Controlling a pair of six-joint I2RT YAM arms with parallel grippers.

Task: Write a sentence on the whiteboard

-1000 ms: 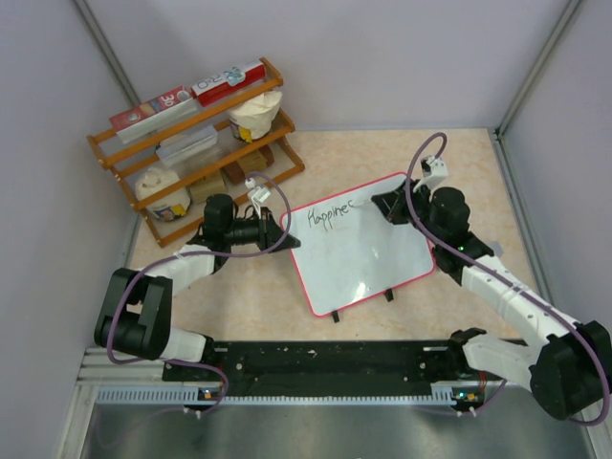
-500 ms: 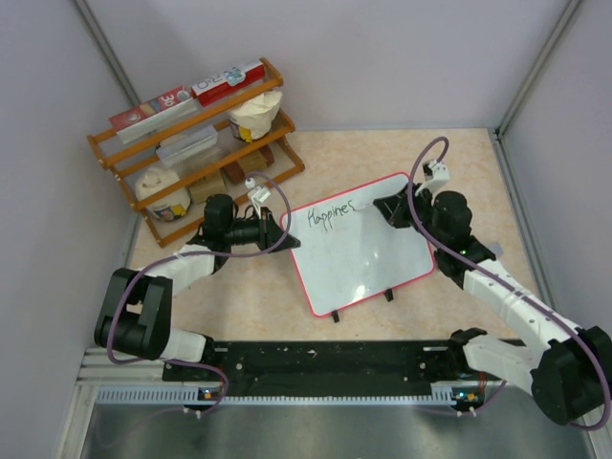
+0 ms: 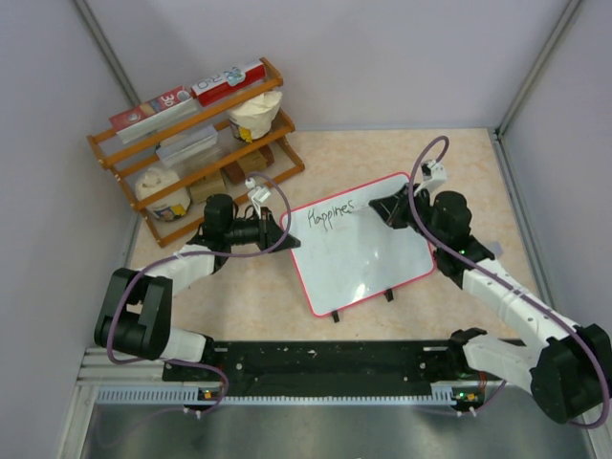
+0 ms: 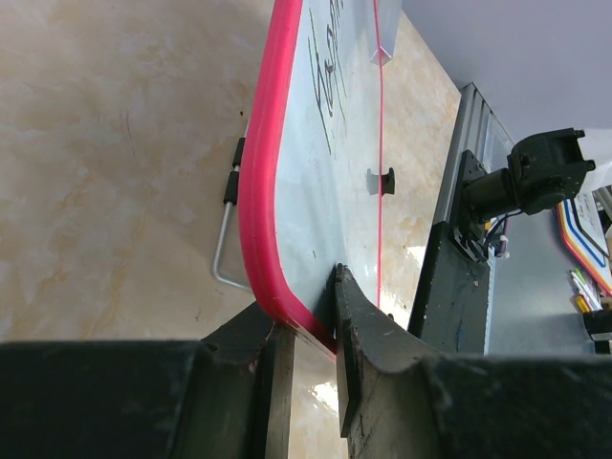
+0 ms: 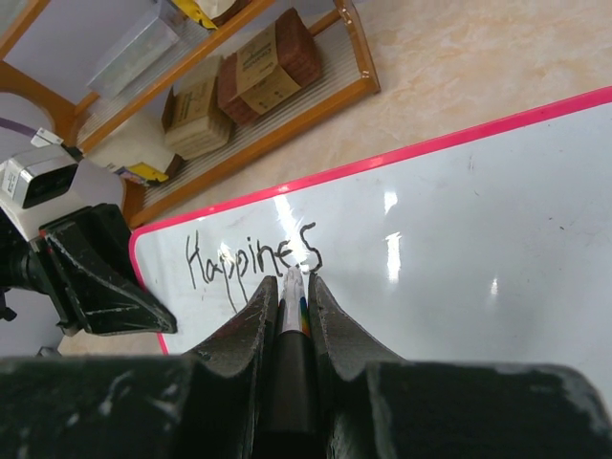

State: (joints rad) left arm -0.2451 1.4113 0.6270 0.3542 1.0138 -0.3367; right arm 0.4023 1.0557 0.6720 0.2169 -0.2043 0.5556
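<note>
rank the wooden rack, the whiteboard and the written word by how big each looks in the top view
1. wooden rack, widest outline
2. whiteboard, clearly smaller
3. written word, tiny, near the board's far edge

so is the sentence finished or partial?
Partial. The sentence on the whiteboard reads only "Happines", and the right end effector holds the marker at the last letter.

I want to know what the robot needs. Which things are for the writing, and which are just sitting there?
For the job: whiteboard, writing "Happines", marker, left gripper clamping the board, right gripper holding the marker.
Just sitting: wooden rack, boxes on it.
</note>
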